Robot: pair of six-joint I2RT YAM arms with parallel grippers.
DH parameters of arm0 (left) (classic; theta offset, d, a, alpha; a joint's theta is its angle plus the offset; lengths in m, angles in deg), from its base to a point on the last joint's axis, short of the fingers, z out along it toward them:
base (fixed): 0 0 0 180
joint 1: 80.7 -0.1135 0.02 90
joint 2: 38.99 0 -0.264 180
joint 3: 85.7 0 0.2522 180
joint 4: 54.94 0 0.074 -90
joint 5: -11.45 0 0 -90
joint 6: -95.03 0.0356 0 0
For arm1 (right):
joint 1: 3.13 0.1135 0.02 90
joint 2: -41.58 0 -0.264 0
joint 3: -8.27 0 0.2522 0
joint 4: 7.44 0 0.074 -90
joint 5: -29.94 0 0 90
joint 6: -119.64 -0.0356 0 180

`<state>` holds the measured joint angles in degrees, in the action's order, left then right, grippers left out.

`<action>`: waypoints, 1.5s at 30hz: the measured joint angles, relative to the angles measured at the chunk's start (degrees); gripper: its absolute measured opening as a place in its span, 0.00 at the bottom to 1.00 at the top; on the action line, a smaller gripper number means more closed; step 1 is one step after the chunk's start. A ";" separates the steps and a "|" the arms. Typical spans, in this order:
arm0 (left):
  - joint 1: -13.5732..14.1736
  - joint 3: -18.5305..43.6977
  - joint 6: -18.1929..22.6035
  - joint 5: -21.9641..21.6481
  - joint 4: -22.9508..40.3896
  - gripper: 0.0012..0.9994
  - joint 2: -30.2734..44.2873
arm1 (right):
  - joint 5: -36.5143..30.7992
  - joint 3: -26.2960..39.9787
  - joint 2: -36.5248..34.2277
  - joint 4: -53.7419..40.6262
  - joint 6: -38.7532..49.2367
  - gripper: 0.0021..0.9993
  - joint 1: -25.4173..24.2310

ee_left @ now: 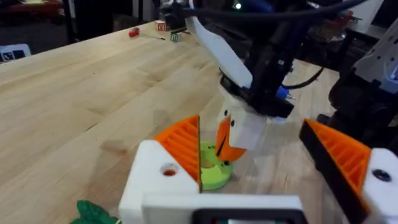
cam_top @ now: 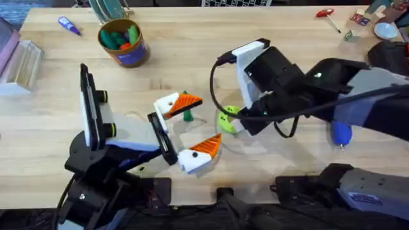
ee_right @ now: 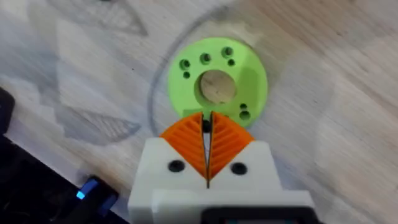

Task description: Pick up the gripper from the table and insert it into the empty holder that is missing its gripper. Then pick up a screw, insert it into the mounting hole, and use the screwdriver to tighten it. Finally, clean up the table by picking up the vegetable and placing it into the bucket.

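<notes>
Orange pads (ee_right: 186, 140) of the right gripper (ee_right: 207, 134) are pressed together, with a small dark speck, perhaps a screw, pinched at their tips just over the rim of the green disc (ee_right: 219, 65). Seen from overhead, the left gripper (cam_top: 201, 121), jaws wide, sits at nine o'clock from the disc. What looks like its mounting hole (ee_left: 168, 169) faces up, and the right arm is nearer.

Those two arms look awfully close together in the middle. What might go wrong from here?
The right fingers, shut, hang over the green disc just ahead of the left arm's open fingers, so either arm moving might bump the other. The vegetable lies on the table beside one left finger and might get knocked away.
</notes>
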<state>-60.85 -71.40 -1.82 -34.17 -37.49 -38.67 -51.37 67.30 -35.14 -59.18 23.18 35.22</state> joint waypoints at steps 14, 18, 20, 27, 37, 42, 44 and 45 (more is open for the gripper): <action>-0.01 0.00 0.00 0.00 0.00 0.99 0.00 | -0.06 18.66 1.51 -10.74 6.31 0.00 -4.05; 0.01 0.00 0.01 0.00 0.00 0.99 -0.01 | -0.05 26.34 1.49 -14.00 8.02 0.00 -4.05; -0.02 0.00 0.00 0.00 0.00 0.99 0.00 | -0.06 30.80 1.27 -16.89 9.07 0.00 -4.05; -0.02 0.00 0.00 0.00 0.00 0.99 0.00 | -0.04 48.80 -6.74 -26.21 10.95 0.00 -1.03; -0.02 0.00 0.00 0.00 0.00 0.99 0.00 | -0.04 62.60 -21.04 -31.94 11.70 0.00 10.31; -0.01 0.00 0.02 0.00 0.24 0.99 -0.01 | 0.13 64.18 -21.03 -31.22 12.09 0.00 14.43; 0.00 0.00 0.20 0.01 0.24 0.99 -0.01 | 0.13 64.29 -21.00 -31.03 12.09 0.00 15.61; 0.00 0.00 0.26 0.00 0.24 0.99 0.00 | 0.13 64.29 -21.00 -30.97 12.10 0.00 16.15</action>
<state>-60.85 -71.40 -1.56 -34.17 -37.25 -38.67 -51.24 131.59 -56.15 -90.15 35.27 51.37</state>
